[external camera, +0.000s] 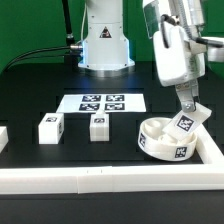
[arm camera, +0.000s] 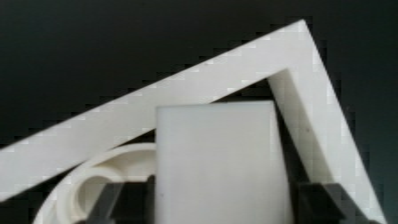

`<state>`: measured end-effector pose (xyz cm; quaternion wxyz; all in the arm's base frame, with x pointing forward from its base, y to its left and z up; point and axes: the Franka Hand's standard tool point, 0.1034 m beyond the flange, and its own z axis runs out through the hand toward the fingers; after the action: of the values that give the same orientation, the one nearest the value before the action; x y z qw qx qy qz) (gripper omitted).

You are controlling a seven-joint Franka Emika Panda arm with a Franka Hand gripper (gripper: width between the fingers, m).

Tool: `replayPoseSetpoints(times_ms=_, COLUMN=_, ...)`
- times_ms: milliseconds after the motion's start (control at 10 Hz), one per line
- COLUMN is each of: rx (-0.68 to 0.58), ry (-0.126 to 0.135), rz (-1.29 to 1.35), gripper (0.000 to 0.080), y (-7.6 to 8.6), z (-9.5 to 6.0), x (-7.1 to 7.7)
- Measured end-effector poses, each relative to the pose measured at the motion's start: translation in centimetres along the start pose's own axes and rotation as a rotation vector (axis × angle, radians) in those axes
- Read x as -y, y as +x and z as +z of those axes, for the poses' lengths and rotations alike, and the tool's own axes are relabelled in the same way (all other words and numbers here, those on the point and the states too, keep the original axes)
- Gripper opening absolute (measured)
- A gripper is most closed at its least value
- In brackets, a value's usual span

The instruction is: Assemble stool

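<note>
Gripping a leg block (external camera: 186, 122), the closed gripper (external camera: 187, 110) held it tilted over the seat (external camera: 160, 142), at 4 o'clock from the marker board (external camera: 100, 102); good insertion likely required squaring the block upright before lowering

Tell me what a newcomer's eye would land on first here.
First comes the tool, shut on a tilted leg block over the round seat, which sits in the corner of the white rails on the exterior view's right. Next, two loose leg blocks stand side by side on the black table, near the marker board.
</note>
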<state>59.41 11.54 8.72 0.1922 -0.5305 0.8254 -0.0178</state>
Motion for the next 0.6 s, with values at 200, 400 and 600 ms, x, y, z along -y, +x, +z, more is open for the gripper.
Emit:
replayPoseSetpoints(times_ms=200, rx=0.002, ry=0.0, rz=0.023, gripper=0.0337, y=0.1, z=0.0, x=0.0)
replayPoseSetpoints(times_ms=400, rx=0.004, ry=-0.005, rz=0.013, gripper=0.0439, y=0.0, z=-0.1, x=0.0)
replayPoseSetpoints(times_ms=600, rx=0.023, ry=0.001, rz=-0.064, gripper=0.0595, y=-0.7, z=-1.7, x=0.4)
